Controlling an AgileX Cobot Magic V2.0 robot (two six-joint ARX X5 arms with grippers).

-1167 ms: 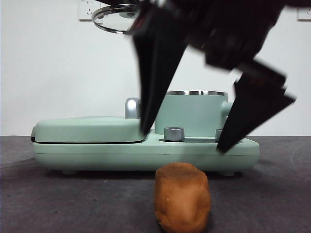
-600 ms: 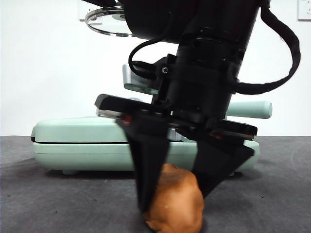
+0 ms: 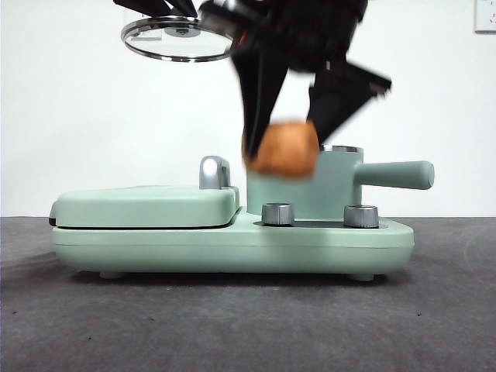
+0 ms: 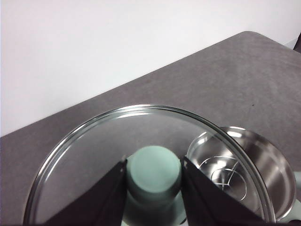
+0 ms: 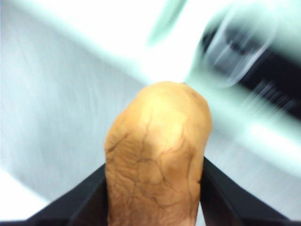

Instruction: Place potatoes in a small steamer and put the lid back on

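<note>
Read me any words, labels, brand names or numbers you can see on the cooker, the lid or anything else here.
None: no readable text in any view.
The steamer, its two knobs and the griddle cover show no lettering.
The lid and potato carry no marks.
The right wrist view is too blurred to read.

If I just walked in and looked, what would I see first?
You would spot the orange-brown potato first, hanging in the air between the right gripper's black jaws, in front of the mint-green steamer. Up high to one side, the left gripper holds the clear glass lid by its green knob. The steamer's shiny inside is open, with nothing in it.
</note>
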